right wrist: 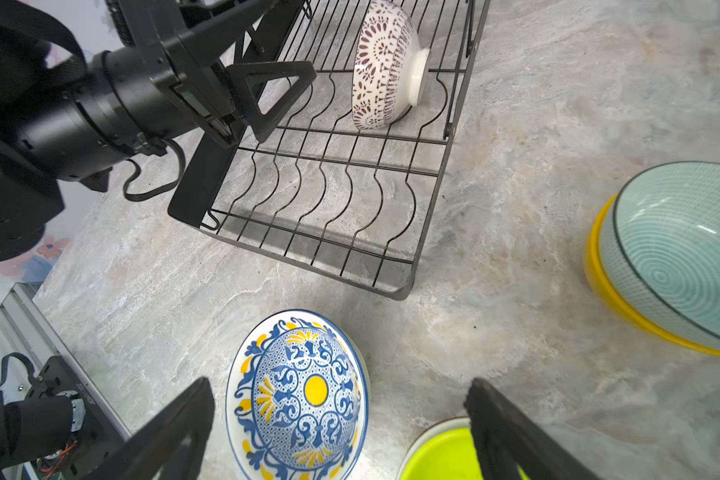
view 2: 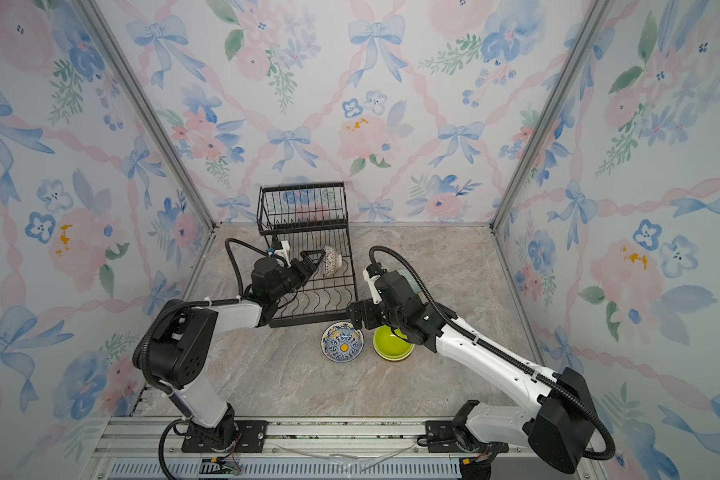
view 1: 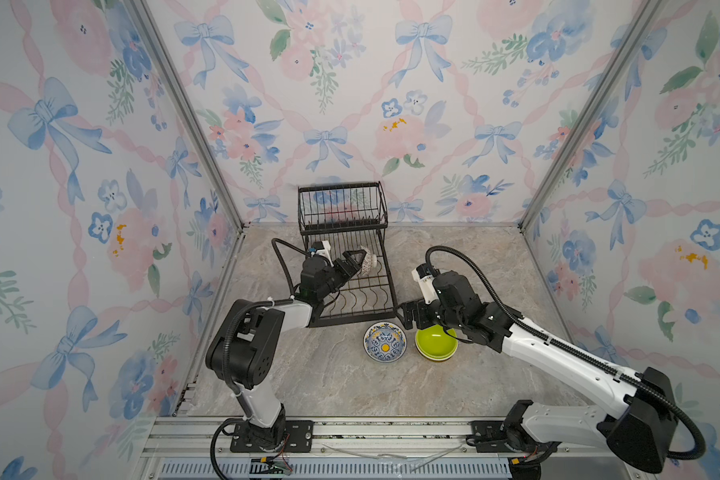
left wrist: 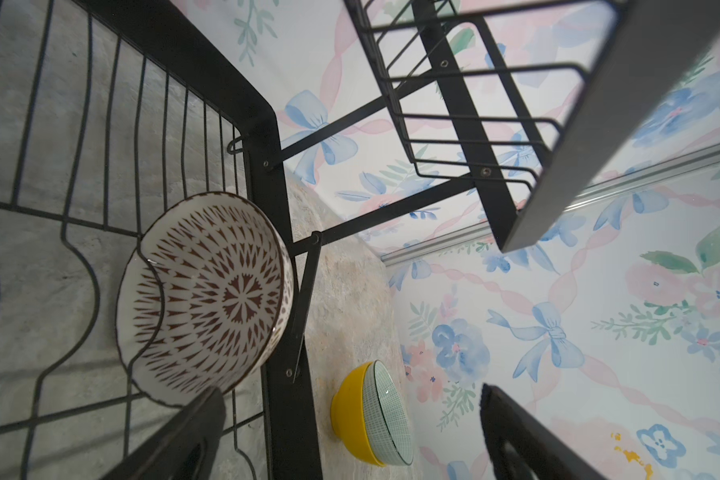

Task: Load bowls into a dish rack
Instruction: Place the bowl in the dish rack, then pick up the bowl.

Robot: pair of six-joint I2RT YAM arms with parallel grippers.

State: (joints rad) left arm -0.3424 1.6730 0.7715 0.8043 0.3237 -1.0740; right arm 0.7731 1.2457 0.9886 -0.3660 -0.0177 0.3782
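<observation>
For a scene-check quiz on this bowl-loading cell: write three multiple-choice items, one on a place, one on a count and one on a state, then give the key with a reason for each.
1. Where is the brown-patterned bowl?
A. In the raised basket.
B. On edge in the lower tray of the dish rack.
C. Flat on the table.

2. How many bowls are in the dish rack?
A. None.
B. One.
C. Three.

3. What state is the left end effector in?
A. Shut on a bowl.
B. Shut, empty.
C. Open, holding nothing.

Key:
1 B: it stands on its rim among the lower tray's wavy wires.
2 B: only the brown-patterned bowl shows inside; the raised basket holds nothing.
3 C: its jaws stand wide apart, clear of the bowl.
</observation>
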